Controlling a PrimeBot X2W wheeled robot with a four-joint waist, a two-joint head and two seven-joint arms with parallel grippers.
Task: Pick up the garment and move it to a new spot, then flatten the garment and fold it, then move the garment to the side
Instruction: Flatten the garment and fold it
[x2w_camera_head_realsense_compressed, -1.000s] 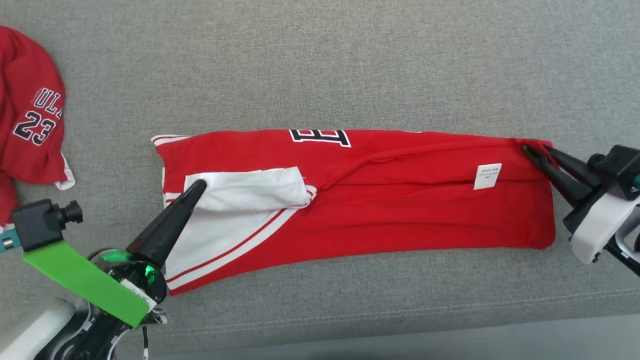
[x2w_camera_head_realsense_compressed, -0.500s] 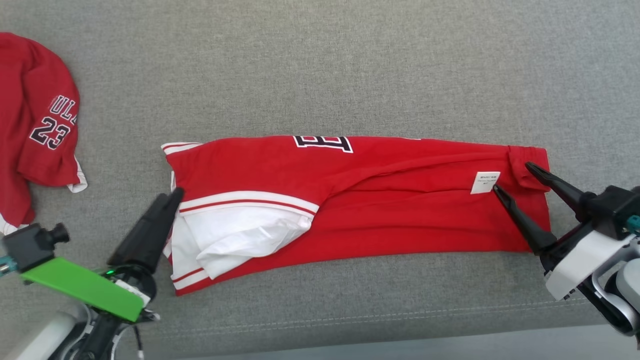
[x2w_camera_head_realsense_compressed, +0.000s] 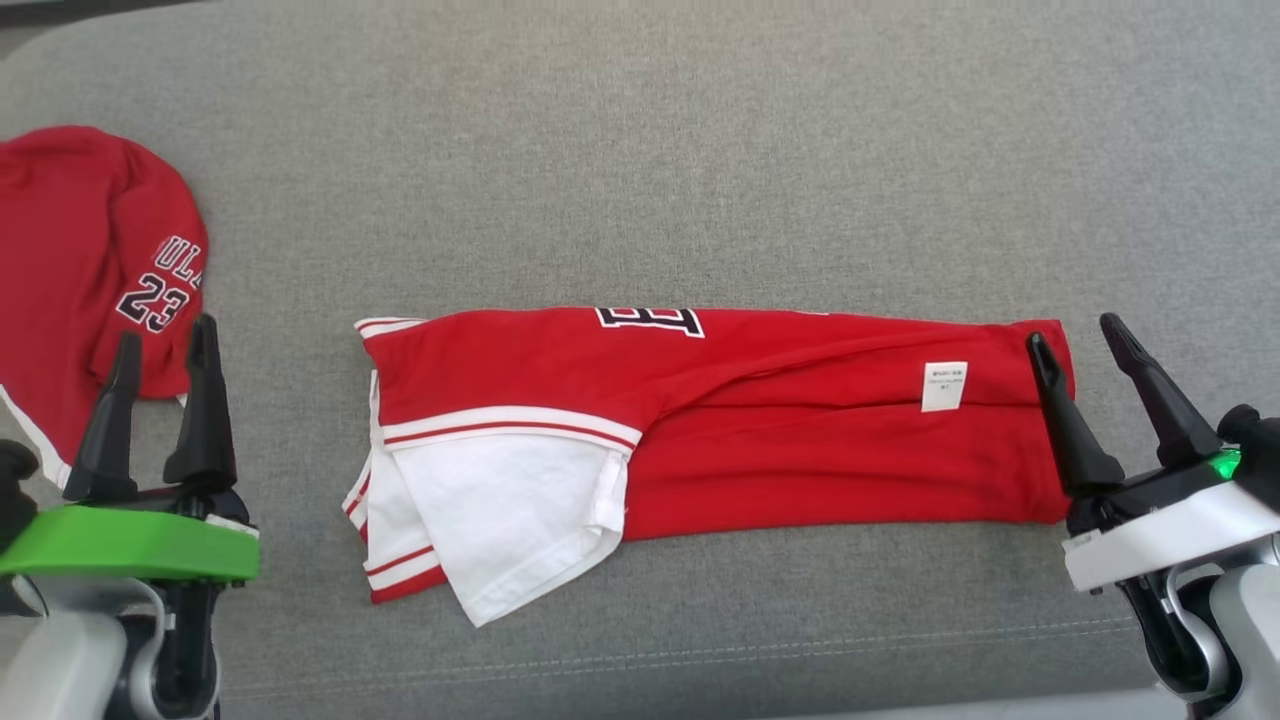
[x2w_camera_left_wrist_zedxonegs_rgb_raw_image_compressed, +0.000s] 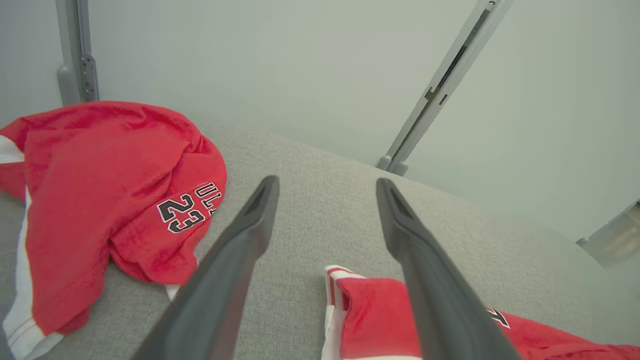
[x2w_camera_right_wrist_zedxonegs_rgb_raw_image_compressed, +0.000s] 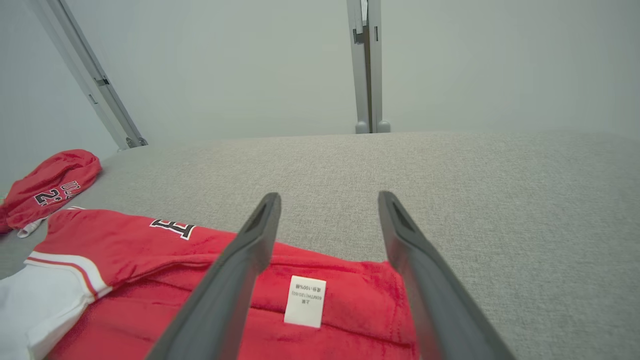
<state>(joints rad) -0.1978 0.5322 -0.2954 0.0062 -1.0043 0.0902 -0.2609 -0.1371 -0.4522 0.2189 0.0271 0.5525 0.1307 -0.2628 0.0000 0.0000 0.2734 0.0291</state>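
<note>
The garment is a red jersey with white trim, lying in a long folded strip across the grey cushion; a white sleeve panel spills out at its left end. My left gripper stands open well to the left of it, holding nothing. In the left wrist view that gripper points over bare cushion, with the garment's corner by its right finger. My right gripper is open at the garment's right end, its left fingertip over the red edge. The right wrist view shows its open gripper above the garment and a white label.
A second red garment printed "23" lies bunched at the far left, close behind my left gripper; it is also in the left wrist view. The grey cushion extends behind. A seam runs near the front edge. Metal posts stand beyond.
Both grippers went from shut on the garment's ends to open, the left one moving off to the left and the right one rising. The white sleeve panel dropped to the front. The camera view also shifted.
</note>
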